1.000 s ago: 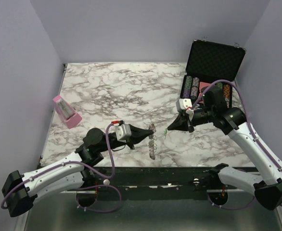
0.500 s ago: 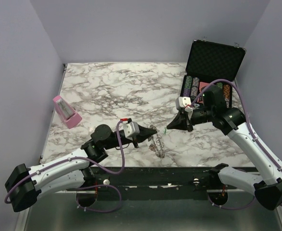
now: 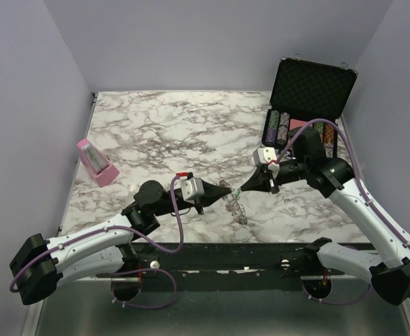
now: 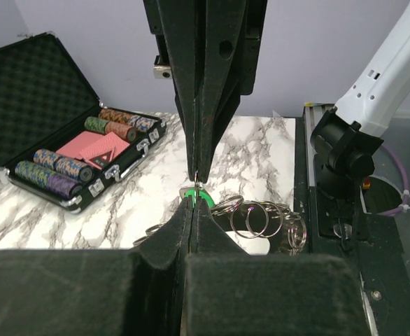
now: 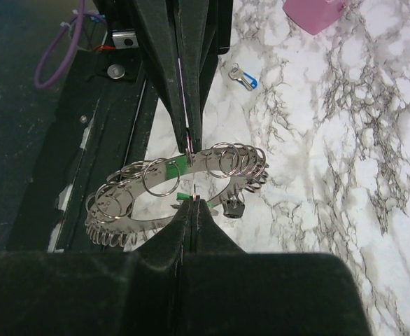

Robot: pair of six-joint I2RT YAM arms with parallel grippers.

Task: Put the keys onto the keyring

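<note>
The keyring (image 5: pixel 131 220), a silvery band strung with several small split rings, hangs tilted near the table's front edge (image 3: pixel 237 208). My left gripper (image 3: pixel 226 190) is shut on its upper rim, pinching it at the tips (image 5: pixel 189 148). My right gripper (image 3: pixel 242 190) faces it tip to tip, shut on a green-headed key (image 5: pixel 185 197) held just above the band. In the left wrist view the green key (image 4: pixel 206 198) shows right beyond my left fingertips (image 4: pixel 193 204). A black key (image 5: pixel 233 209) dangles from the ring. A blue key (image 5: pixel 244 78) lies loose on the marble.
An open black case (image 3: pixel 303 122) of striped poker chips stands at the back right. A pink object (image 3: pixel 96 162) lies at the left. The black front rail (image 5: pixel 114 105) runs just beside the keyring.
My left arm has carried the keyring to the right, up to the right gripper. The right gripper has eased down and left; the two tips now nearly meet.
</note>
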